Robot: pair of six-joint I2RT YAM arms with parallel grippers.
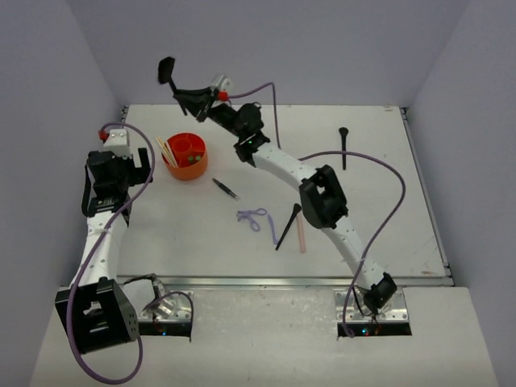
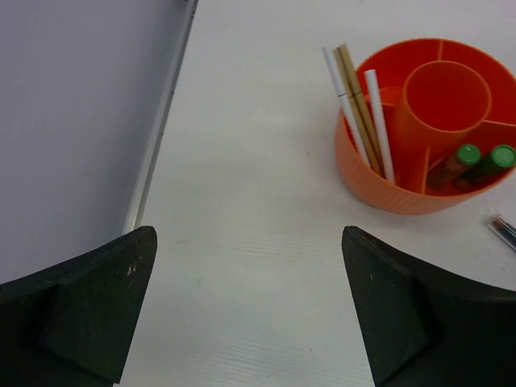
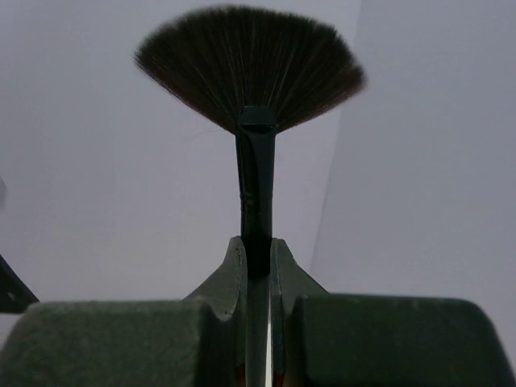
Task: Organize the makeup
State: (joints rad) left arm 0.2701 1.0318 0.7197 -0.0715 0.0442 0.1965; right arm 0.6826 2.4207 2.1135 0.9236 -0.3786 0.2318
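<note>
Fan brush [image 3: 251, 72] in tool [image 3: 256, 266]

- Counter [image 1: 387, 218]: white, matte, rectangular; faint grain shows in the left wrist view.
- Metal strip [image 1: 266, 282]: runs along the counter's near edge.
- Back wall [image 1: 339, 48], left wall [image 1: 40, 121], right wall [image 1: 476, 145]: plain pale lilac-grey, closing the counter in on three sides.
- Ledge [image 1: 266, 347]: off-white, nearer than the strip.
- Light: even, diffuse; shadows soft.

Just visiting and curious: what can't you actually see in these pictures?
Right wrist view: lower handle of the fan brush hidden inside the right claw.
Left wrist view: the dark pencil cut off by the right edge.
Top view: the green tubes in the orange tub too small.
</note>
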